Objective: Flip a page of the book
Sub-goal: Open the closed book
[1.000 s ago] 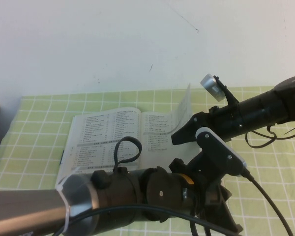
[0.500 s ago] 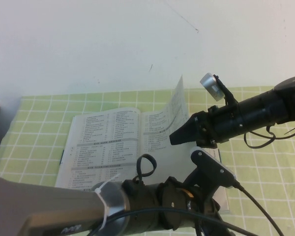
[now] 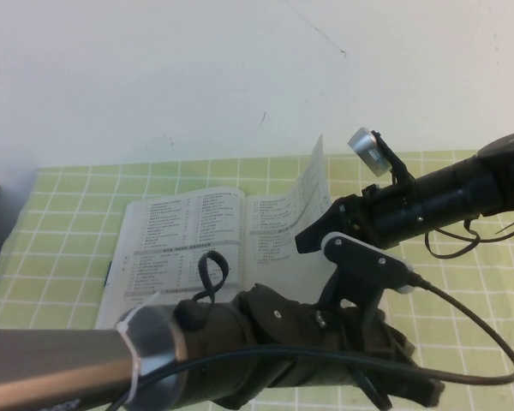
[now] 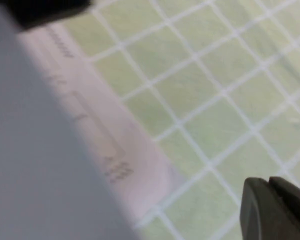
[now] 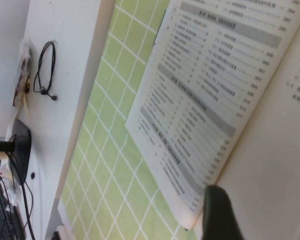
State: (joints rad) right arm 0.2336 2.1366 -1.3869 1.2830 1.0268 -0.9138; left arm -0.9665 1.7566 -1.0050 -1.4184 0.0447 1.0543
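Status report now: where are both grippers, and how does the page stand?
Right gripper against the lifted page, above the open book. Left gripper low at book's near right. Nothing blocking.

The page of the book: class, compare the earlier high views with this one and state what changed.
The page has risen more upright, lifted by the right gripper, which shifted slightly. The left gripper, at the book's near right corner, moved about near the camera. The book stayed put, open on the checked cloth.

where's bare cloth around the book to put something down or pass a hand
Free: the green checked cloth left of the book, and the strip behind it by the wall. Also the cloth's right side, under a cable. Crowded: the book's right half, where the right gripper meets the raised page and the left gripper hangs low by its near corner.
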